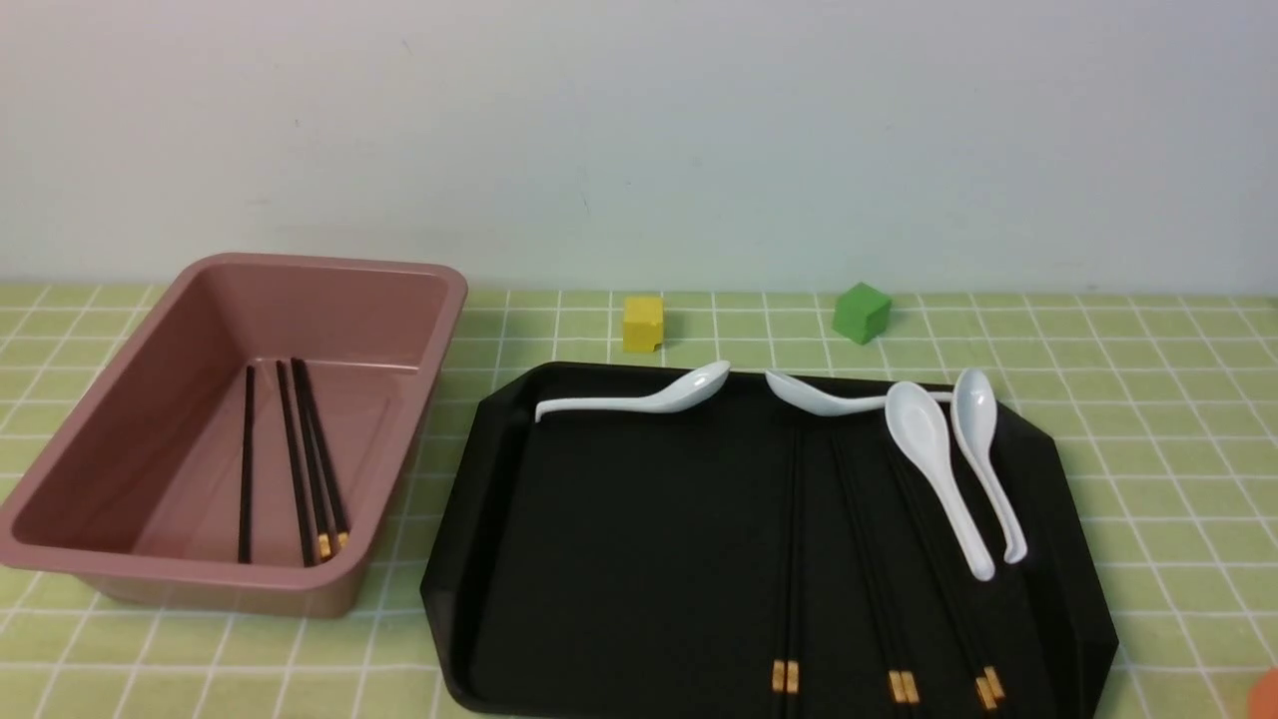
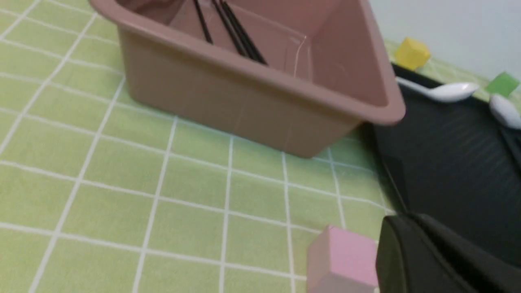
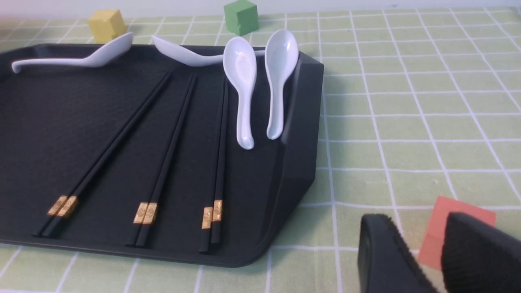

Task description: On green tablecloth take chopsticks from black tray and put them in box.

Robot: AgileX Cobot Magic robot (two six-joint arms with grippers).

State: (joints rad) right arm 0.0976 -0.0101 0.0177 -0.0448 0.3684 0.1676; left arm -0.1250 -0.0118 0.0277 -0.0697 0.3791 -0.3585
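Observation:
On the green tablecloth [image 1: 1148, 419] the black tray [image 1: 619, 559] holds three pairs of chopsticks [image 1: 789, 559] lying side by side, gold bands toward me; they also show in the right wrist view [image 3: 167, 154]. The pink box [image 1: 150, 419] stands left of the tray with several chopsticks [image 1: 300, 459] lying in it, also seen in the left wrist view [image 2: 236, 30]. Neither gripper shows in the front view. My left gripper [image 2: 407, 228] hovers low near the tray's near left corner, fingers together and empty. My right gripper [image 3: 419, 228] is off the tray's near right corner, slightly open and empty.
Several white spoons [image 1: 934, 459] lie along the tray's far and right side. A yellow cube [image 1: 642, 323] and a green cube [image 1: 861, 312] sit behind the tray. A pink cube [image 2: 342, 260] is beside the left gripper. An orange cube [image 3: 456, 205] is under the right gripper.

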